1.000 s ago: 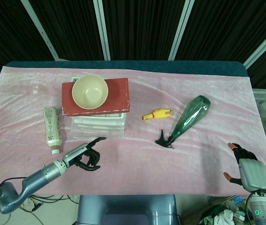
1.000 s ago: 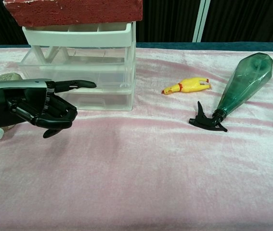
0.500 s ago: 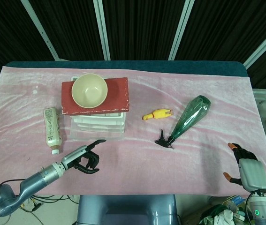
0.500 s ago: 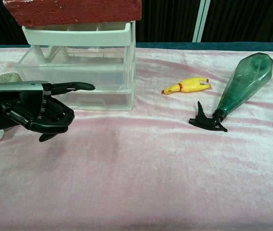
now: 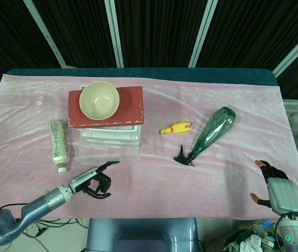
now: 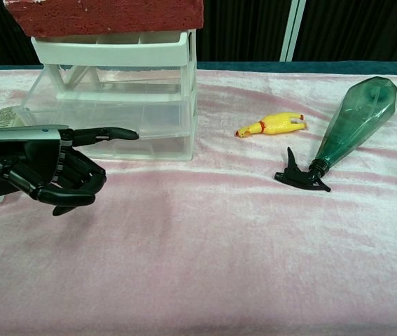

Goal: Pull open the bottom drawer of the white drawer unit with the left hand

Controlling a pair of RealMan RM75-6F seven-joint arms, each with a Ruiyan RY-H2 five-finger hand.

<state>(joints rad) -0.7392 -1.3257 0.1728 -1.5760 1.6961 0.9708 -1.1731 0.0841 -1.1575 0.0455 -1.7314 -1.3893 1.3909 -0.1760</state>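
Pink-clothed counter (image 5: 154, 178) carrying the white drawer unit (image 6: 117, 98). Left hand (image 6: 44, 171): one finger extended, others curled, holding nothing, just in front of the protruding bottom drawer (image 6: 114, 143). Right hand (image 5: 276, 189) lies far opposite, open and empty.

Left hand (image 5: 95, 181) just before drawer unit (image 5: 109, 137), one finger extended; bowl (image 5: 100, 100) on top.

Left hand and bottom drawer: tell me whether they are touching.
Cannot tell. In the chest view the left hand has one extended finger overlapping the bottom drawer front, but neither view plainly shows contact or a gap.
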